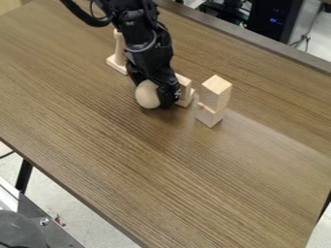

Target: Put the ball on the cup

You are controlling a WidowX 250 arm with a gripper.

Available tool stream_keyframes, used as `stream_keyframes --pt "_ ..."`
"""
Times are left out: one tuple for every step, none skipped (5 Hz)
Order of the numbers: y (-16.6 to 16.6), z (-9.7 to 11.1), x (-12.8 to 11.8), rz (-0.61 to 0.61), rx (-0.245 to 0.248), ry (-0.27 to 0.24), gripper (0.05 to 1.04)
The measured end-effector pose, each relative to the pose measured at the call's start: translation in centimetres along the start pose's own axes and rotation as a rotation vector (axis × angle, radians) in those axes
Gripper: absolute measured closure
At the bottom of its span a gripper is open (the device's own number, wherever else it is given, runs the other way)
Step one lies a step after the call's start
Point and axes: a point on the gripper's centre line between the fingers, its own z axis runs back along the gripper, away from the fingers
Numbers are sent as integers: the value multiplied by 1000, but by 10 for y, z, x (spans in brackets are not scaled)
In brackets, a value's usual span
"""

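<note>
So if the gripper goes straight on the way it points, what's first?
The gripper points down, with the ball at its tip. Likely the ball first, or the tabletop below if the ball travels with it. Height above the table is unclear from one view.

you have fairly bright, even light on the table point(97, 135), with a pale sheen running right from the stacked blocks point(215, 94) and soft, faint shading below the ball point(147, 95).
</note>
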Motion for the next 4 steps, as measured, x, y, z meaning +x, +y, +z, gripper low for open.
stream_keyframes --pt "-1 -2 -2 4 -5 7 313" --pt "-3 -2 -3 13 -25 5 313" --pt "-5 1 -8 15 -53 33 313" --pt "-3 16 -4 10 -54 25 313"
